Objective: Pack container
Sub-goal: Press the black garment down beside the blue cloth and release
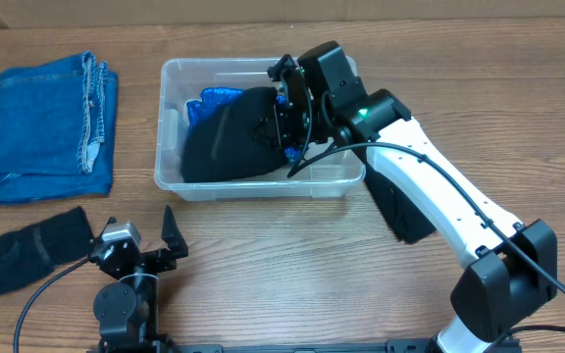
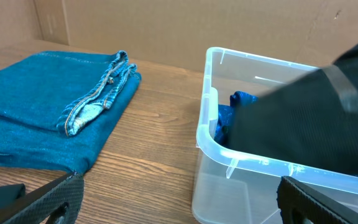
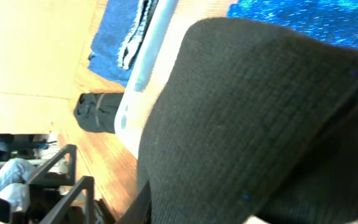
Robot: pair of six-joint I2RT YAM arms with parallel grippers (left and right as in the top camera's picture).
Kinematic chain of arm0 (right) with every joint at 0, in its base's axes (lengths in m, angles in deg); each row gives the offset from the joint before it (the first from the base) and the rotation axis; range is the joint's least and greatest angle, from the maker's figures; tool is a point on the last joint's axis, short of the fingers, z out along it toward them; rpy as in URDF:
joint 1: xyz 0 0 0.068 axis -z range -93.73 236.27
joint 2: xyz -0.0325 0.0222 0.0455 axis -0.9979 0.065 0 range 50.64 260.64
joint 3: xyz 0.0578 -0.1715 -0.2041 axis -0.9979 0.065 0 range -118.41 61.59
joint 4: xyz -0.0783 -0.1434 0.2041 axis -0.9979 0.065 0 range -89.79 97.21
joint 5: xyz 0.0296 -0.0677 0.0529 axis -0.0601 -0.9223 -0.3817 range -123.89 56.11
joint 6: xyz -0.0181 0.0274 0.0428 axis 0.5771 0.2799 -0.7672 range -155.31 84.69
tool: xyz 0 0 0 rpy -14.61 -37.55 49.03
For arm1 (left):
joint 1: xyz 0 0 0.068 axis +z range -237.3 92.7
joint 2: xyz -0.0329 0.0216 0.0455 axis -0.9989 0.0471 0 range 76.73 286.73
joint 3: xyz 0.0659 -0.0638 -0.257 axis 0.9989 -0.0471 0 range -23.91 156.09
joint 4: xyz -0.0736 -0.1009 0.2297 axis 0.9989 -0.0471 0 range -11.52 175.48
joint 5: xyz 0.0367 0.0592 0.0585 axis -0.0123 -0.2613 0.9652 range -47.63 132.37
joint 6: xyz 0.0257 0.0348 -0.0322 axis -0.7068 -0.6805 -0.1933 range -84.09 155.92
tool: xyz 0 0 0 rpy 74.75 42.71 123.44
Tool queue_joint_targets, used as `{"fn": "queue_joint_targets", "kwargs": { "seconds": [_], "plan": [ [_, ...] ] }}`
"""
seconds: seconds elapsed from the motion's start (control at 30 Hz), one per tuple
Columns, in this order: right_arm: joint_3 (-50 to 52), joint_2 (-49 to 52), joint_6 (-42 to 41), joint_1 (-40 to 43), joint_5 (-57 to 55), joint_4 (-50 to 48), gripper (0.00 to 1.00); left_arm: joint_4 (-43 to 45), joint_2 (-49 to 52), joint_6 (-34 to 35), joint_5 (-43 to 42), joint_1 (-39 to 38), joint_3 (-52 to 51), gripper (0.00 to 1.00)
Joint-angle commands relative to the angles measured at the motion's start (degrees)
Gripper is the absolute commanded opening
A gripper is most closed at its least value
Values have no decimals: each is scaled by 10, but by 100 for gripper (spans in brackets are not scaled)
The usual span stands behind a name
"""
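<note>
Nearest, the left gripper [image 1: 140, 224] idles, jaws wide apart. Mid-table, in the clear rectangular plastic container [image 1: 263, 186], the right gripper [image 1: 282, 116] meets a black knitted garment [image 1: 226, 137] — jaws shut on it. Best press that bulging garment below the rim — flat over the crumpled blue cloth [image 1: 214, 98].

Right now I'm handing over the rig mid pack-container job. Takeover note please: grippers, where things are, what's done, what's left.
Left gripper: open, empty, low beside the near table edge.
Right gripper: shut on the black knitted garment, held over the clear plastic rectangular container, partly inside.
Done: a bright blue cloth lies in the container.
Left: release the black garment. The folded blue denim and small dark folded cloth sit outside, probably next.
</note>
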State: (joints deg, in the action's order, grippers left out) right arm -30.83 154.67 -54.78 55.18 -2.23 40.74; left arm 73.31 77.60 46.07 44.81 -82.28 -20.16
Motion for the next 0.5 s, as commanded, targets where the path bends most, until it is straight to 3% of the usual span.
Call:
{"fn": "queue_joint_targets", "kwargs": {
  "seconds": [0.0,0.47],
  "plan": [
    [-6,-10,22,-1,2,5,4,1,-6,-10,7,6,-1,100],
    [-6,-10,33,-57,1,13,4,1,-6,-10,7,6,-1,100]
  ]
}}
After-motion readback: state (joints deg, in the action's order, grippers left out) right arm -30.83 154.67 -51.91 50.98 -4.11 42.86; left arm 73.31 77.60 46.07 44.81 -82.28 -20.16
